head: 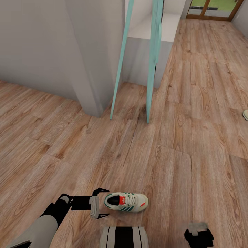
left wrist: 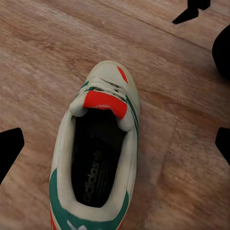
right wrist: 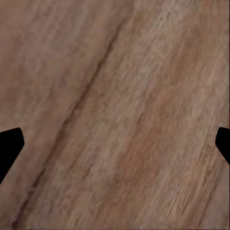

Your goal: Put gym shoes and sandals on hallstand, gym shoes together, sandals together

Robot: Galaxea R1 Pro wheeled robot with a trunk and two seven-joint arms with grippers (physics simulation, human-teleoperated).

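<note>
One gym shoe [head: 126, 202], cream-white with green stripes and a red tongue label, lies on its sole on the corridor floor [head: 172, 137] just ahead of my trunk. My left gripper [head: 104, 203] is open at floor height, its two fingertips on either side of the shoe's heel end without touching it. In the left wrist view the gym shoe [left wrist: 98, 153] lies between the spread fingertips [left wrist: 10, 148] of the left gripper [left wrist: 116, 146]. My right gripper [right wrist: 116, 143] is open over bare planks. A pale shoe [head: 245, 114] is cut by the right edge. The sandals and hallstand are out of view.
A grey wall corner [head: 90, 75] juts out ahead on the left. Two teal slanted legs [head: 119, 69] stand on the floor in front of a white block [head: 151, 32]. Open planks stretch right toward a far glazed door [head: 213, 10]. My trunk [head: 124, 237] is at the bottom.
</note>
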